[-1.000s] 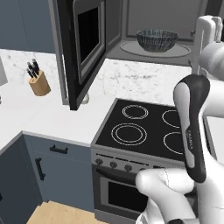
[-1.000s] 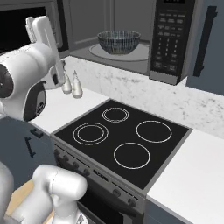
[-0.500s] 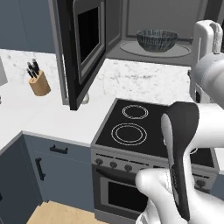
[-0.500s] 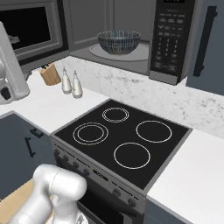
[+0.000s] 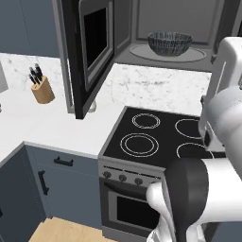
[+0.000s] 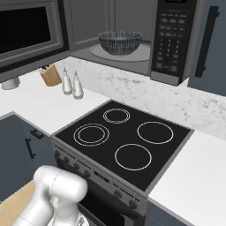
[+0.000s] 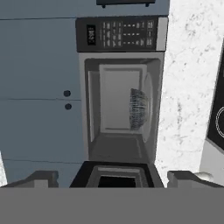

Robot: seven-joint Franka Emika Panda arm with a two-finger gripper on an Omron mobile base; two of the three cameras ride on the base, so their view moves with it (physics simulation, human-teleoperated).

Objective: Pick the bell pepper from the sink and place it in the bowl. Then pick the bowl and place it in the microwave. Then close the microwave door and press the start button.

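Observation:
The microwave [image 5: 160,16] stands open, and the dark speckled bowl [image 5: 170,43] [image 6: 120,42] sits upright on its turntable. The microwave door [image 5: 90,52] [image 6: 26,33] is swung wide to the left. In the rolled hand view the bowl [image 7: 139,109] lies inside the cavity, the control panel [image 7: 120,34] runs along the top and the open door [image 7: 116,174] along the bottom. My gripper [image 7: 114,180] is open, well back from the microwave, with nothing between its fingertips [image 7: 41,178]. The bell pepper and the sink are out of view.
A black cooktop [image 5: 156,137] [image 6: 128,137] with an oven under it lies below the microwave. A knife block [image 5: 41,87] [image 6: 50,75] and two shakers [image 6: 72,84] stand on the white counter to the left. My arm [image 5: 208,189] fills the lower right of the left base view.
My arm has swung back and down from the microwave, leaving the upper left of the right base view. The bowl stays on the turntable and the door stays open.

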